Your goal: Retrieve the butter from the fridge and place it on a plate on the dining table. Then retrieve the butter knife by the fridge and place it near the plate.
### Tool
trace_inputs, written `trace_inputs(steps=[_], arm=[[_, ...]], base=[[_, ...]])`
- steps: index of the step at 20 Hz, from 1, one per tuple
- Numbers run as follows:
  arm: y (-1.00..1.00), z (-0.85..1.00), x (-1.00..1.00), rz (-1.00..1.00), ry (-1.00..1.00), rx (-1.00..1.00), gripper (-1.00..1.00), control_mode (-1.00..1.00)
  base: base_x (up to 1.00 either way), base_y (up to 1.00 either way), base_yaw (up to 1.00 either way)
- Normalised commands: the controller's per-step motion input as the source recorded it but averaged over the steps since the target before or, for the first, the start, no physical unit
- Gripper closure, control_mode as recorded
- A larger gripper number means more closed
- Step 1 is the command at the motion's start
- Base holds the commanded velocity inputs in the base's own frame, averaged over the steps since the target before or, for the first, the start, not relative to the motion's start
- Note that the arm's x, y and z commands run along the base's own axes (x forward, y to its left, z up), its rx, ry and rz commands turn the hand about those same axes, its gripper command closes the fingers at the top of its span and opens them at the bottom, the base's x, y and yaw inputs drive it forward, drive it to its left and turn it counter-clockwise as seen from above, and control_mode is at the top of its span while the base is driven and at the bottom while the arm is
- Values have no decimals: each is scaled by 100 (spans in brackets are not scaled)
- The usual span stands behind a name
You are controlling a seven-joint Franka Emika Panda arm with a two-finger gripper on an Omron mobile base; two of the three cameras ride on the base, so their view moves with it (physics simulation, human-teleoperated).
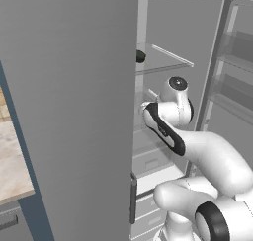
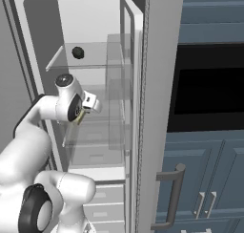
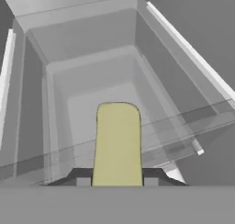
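Observation:
The fridge stands open, and my arm reaches in between its glass shelves. My gripper is shut on the butter, a pale yellow-green stick that points away from the hand over a clear drawer bin. From the right base view the gripper hangs below the upper glass shelf, and a sliver of the butter shows under the hand. The plate, the dining table and the butter knife are out of view.
A small dark round object sits on the upper shelf. The open right door with its clear bins stands close beside the hand. A black oven and dark blue cabinets lie to the right. A beige stone countertop lies left.

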Motion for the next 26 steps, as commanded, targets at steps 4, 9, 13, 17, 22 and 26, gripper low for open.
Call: trace_inputs(steps=[4,9,13,17,22,26], arm=[[0,8,-50,-5,23,-3,100,-100],[0,0,-59,-8,12,-9,100,-100],[-3,11,-40,-7,0,-4,100,-100],[-7,29,-26,0,0,0,100,-100],[-6,27,-45,2,1,0,100,-100],[0,16,-59,15,-1,0,100,-100]], base=[[0,0,0],[0,0,0],[0,0,0],[0,0,0],[0,0,0],[0,0,0]])
